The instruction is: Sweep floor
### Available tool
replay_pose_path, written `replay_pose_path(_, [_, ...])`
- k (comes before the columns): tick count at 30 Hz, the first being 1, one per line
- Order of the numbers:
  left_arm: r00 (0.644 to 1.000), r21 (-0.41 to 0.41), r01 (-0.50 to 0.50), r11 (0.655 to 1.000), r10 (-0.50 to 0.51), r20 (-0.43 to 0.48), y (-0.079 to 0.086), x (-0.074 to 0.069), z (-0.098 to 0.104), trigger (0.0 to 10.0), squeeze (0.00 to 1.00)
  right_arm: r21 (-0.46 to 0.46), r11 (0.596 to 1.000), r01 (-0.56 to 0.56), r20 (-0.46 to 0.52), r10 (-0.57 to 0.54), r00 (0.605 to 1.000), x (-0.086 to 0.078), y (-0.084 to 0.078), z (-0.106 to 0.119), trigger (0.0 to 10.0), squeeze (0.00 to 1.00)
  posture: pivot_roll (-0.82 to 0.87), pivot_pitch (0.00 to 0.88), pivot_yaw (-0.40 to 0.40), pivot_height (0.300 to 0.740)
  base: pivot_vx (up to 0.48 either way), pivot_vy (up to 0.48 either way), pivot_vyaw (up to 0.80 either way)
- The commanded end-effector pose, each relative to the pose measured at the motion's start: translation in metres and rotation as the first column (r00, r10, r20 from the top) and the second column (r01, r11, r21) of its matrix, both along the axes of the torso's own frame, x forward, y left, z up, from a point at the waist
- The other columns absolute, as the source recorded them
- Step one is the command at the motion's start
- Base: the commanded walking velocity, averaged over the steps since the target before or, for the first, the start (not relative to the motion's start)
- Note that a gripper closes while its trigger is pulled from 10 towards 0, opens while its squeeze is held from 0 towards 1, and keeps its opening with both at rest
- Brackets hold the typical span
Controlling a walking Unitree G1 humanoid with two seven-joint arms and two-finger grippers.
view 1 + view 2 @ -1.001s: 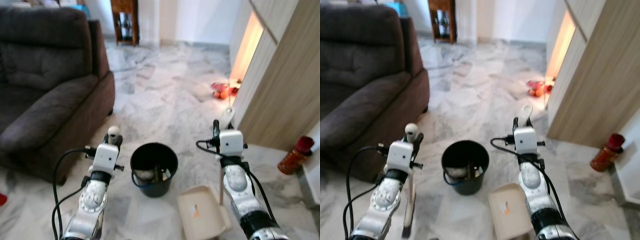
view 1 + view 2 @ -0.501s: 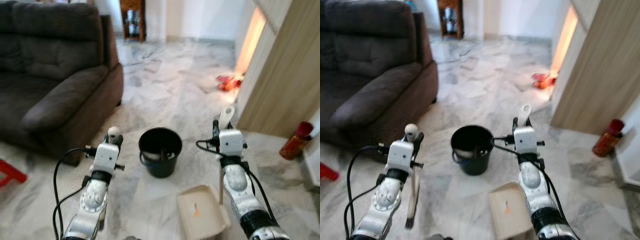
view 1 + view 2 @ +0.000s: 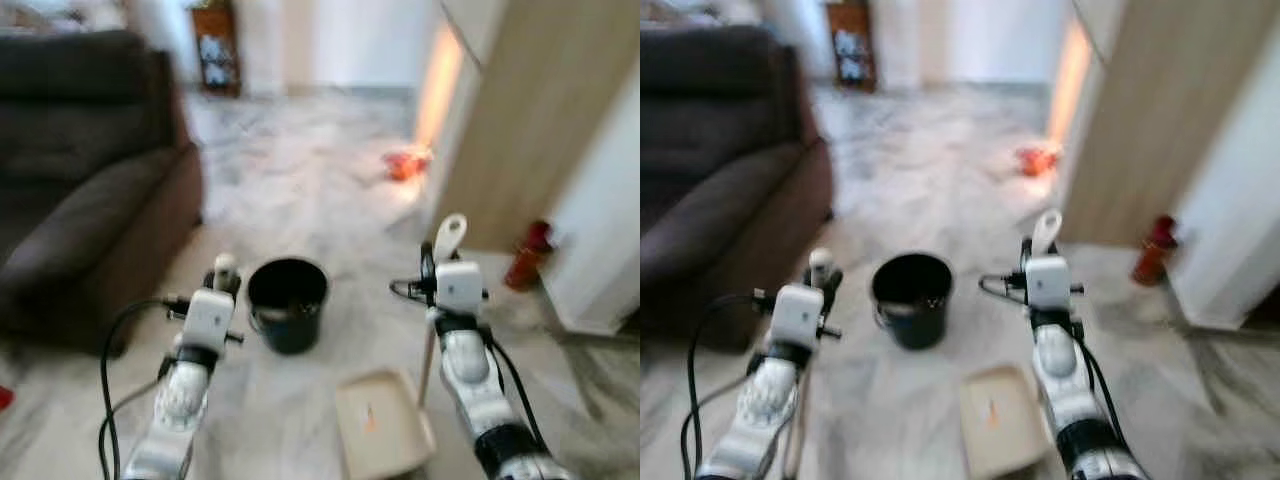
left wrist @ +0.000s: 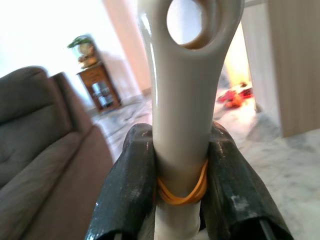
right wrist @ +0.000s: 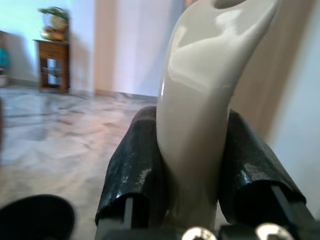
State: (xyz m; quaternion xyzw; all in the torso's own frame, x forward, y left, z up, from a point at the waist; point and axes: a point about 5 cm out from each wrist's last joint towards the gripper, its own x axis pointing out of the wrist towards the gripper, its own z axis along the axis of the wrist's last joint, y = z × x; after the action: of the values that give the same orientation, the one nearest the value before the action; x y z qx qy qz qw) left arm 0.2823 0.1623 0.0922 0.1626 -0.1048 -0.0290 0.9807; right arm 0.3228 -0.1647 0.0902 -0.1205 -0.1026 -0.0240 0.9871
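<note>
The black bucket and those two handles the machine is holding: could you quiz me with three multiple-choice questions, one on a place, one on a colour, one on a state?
1. Where does the black bucket stand?
A. on the sofa
B. on the floor ahead, between the two arms
C. inside the cabinet

2. What colour is the dustpan tray?
A. cream
B. blue
C. black

3. How is the left gripper?
A. open and empty
B. shut on the broom handle
C. resting in the bucket

Answers:
1 B, it sits on the marble floor.
2 A, the tray is pale cream.
3 B, both fingers press the handle, as the right gripper does the dustpan handle.
</note>
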Motion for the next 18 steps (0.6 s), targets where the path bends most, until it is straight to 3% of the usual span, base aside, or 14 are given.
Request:
replay_pose_path(1, [0.998,0.003,0.031,1.000,-0.031,0.054,-0.0071,0.0036,0.0094,10.0,0.00,-0.020,1.000,-0.008,0.027,0.009,1.000,0.0047,0.0002,0.0082,10.0,0.00,0.13,0.000,0.009,0.740,0.000,0.000,-0.80])
replay_pose_path(18, [0.998,0.003,0.028,1.000,-0.028,0.056,-0.0070,0.0057,0.0102,10.0,0.00,-0.019,1.000,-0.006,0.013,0.006,1.000,0.0061,0.0011,0.0066,10.0,0.00,0.14,0.000,0.005,0.740,0.000,0.000,-0.80])
